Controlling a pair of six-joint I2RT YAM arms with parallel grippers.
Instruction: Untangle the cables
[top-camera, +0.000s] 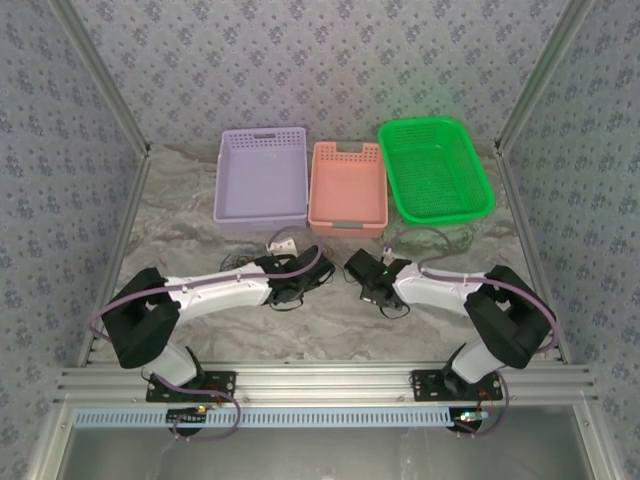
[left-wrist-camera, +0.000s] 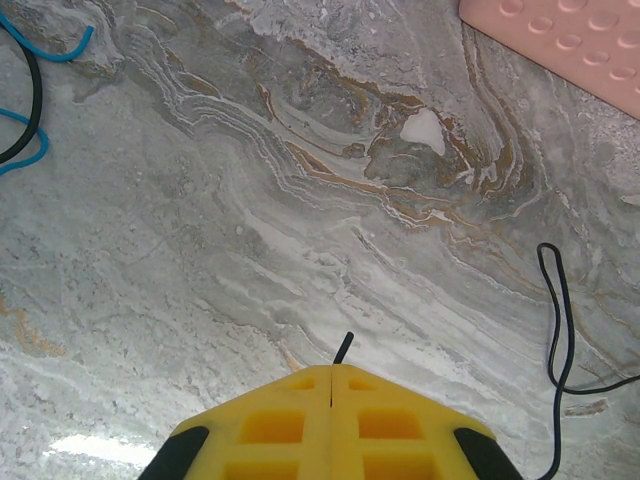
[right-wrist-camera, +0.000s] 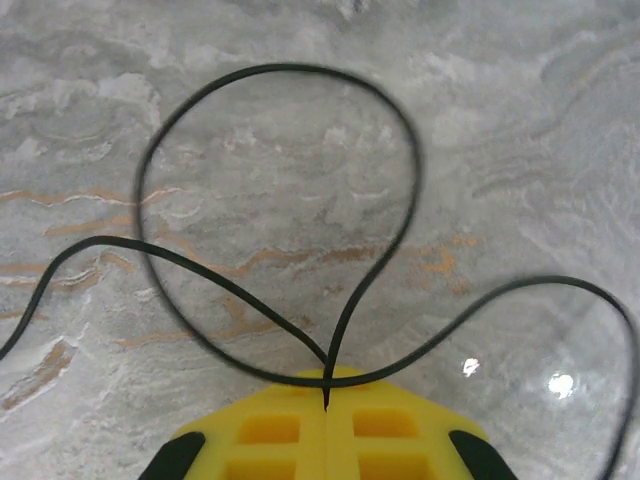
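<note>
In the left wrist view my left gripper (left-wrist-camera: 331, 368) has its yellow jaws pressed together, and a short black cable end (left-wrist-camera: 343, 347) sticks out from between the tips. A blue cable (left-wrist-camera: 45, 50) and another black strand (left-wrist-camera: 33, 110) curl at the upper left, and a thin black cable (left-wrist-camera: 560, 320) runs down the right side. My right gripper (right-wrist-camera: 327, 380) is shut on a black cable (right-wrist-camera: 280, 75) that loops out over the marble. From above, the left gripper (top-camera: 292, 276) and right gripper (top-camera: 362, 272) sit close together at mid-table, with thin cables (top-camera: 238, 262) beside them.
Three baskets stand in a row at the back: purple (top-camera: 261, 178), pink (top-camera: 347, 187) and green (top-camera: 434, 168). The pink basket's corner (left-wrist-camera: 565, 40) also reaches into the left wrist view. A small white part of my left gripper's mount shows just in front of the purple one.
</note>
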